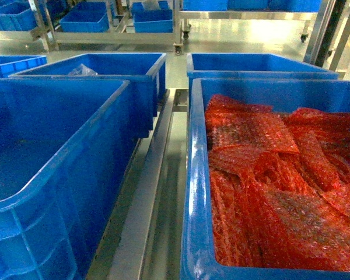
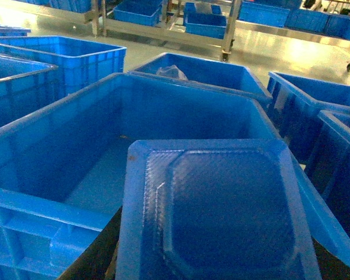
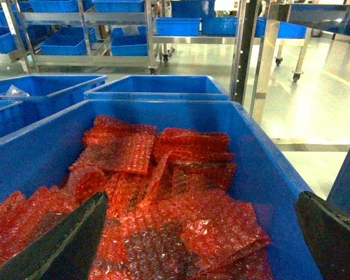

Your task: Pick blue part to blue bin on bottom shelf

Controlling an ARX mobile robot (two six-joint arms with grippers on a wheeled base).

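L wrist view, nearest: blue part [image 2: 213, 216], flat tray w/ eight-sided recess, fills lower centre of frame. Long axis runs away from camera, toward top of frame. Dark fingers [image 2: 96, 251] show only as slivers at lower-left and lower-right corners, either side of the part. Left gripper [image 2: 216, 256] judged clenched on the part, though contact itself is hidden. Not visible in head view. Hangs over near rim of a big empty bin [image 2: 58, 140]. Just beyond, upper centre: second bin w/ clear plastic bag [image 2: 172, 73] inside. R wrist view: right gripper [image 3: 201, 201] released, jaws spread wide to both lower corners, nothing between. Poised over bin of red bubble-wrap bags [image 3: 163, 192], which takes up right half of head view. Farther: bare shiny floor, then steel rack across top of every view. Bottom shelf [image 2: 163, 33] sits near floor level, holding blue bins [image 2: 205, 24] at upper centre. Which bin is the goal: can't tell. Key relation: big empty bin lies straight ahead, right by the held part, in line w/ part's long axis. L arm is the one loaded, so the carry is its job. If goal is the big empty bin, probably needs arm to reach into it, base staying put.
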